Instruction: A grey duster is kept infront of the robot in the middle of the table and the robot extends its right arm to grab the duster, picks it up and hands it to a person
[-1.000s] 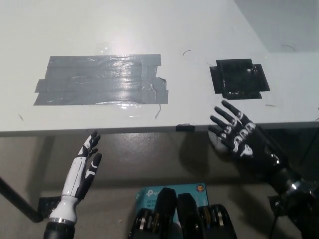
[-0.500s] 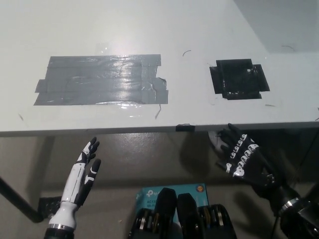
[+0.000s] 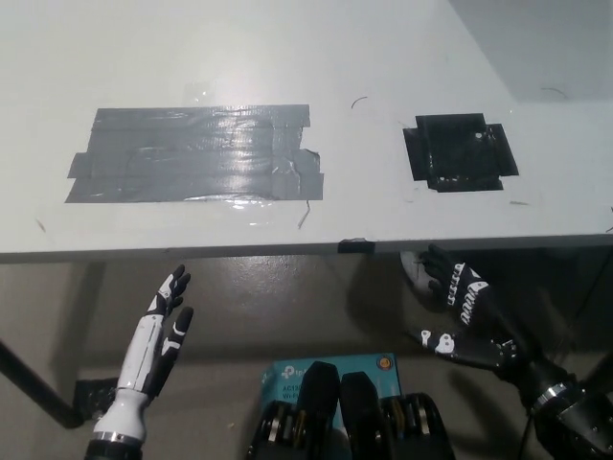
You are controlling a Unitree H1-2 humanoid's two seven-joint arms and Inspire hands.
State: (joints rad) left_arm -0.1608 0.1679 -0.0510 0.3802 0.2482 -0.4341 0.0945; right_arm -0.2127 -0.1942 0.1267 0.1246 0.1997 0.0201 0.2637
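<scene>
We see no grey duster anywhere in the head view: nothing stands on the white table (image 3: 383, 57), and neither hand holds anything. What the tabletop does carry is a broad patch of grey tape (image 3: 196, 153) left of its middle and a smaller patch of black tape (image 3: 460, 151) to the right, both lying flat and well apart from each other. A small dark tab (image 3: 354, 245) sits on the table's near edge between them.

Our black right hand (image 3: 460, 311) hangs below that near edge, at the lower right, under the black patch and clear of the table. It is turned edge-on to the camera, so its fingers seem loosely spread rather than curled, though the angle leaves that uncertain.

Our white left hand (image 3: 158, 335) rests at the lower left, also below the table edge, its fingers apart and pointing up toward the table, empty.

A teal box (image 3: 335, 367) lies on the floor between the two hands.
</scene>
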